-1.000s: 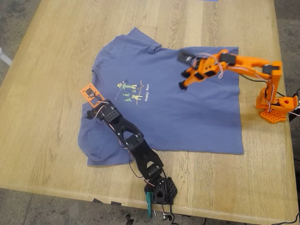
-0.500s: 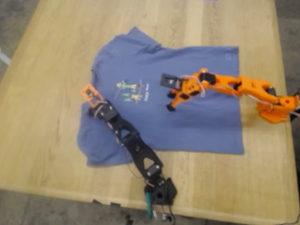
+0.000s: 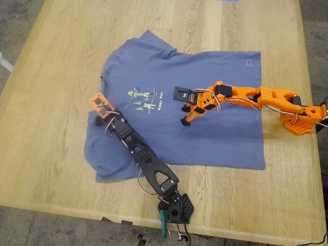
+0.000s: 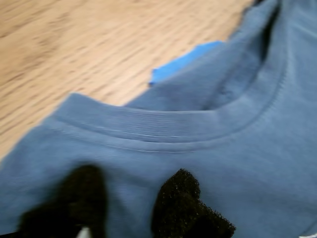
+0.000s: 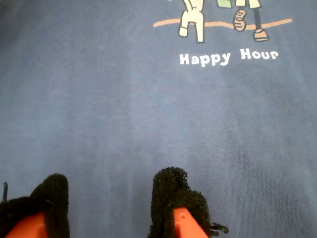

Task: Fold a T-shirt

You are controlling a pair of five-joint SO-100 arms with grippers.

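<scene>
1. T-shirt [image 3: 205, 128] lay spread print-up across the wooden desk [image 3: 61, 61].
2. Nearer the exterior view's left, my first tool [image 4: 129, 208] rested by the collar [image 4: 163, 131], pads parted, nothing between them.
3. Farther right, my second tool [image 5: 109, 203] hung open over plain cloth near the "Happy Hour" lettering [image 5: 228, 57].

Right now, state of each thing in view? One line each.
T-shirt: spread print-up on the table, mostly flat, not yet folded, rumpled near the black arm.
My first gripper: open, foam pads at the shirt's collar, gripping nothing.
My second gripper: open, over plain fabric below the "Happy Hour" lettering, gripping nothing.
Table: wooden, bare around the shirt.
</scene>
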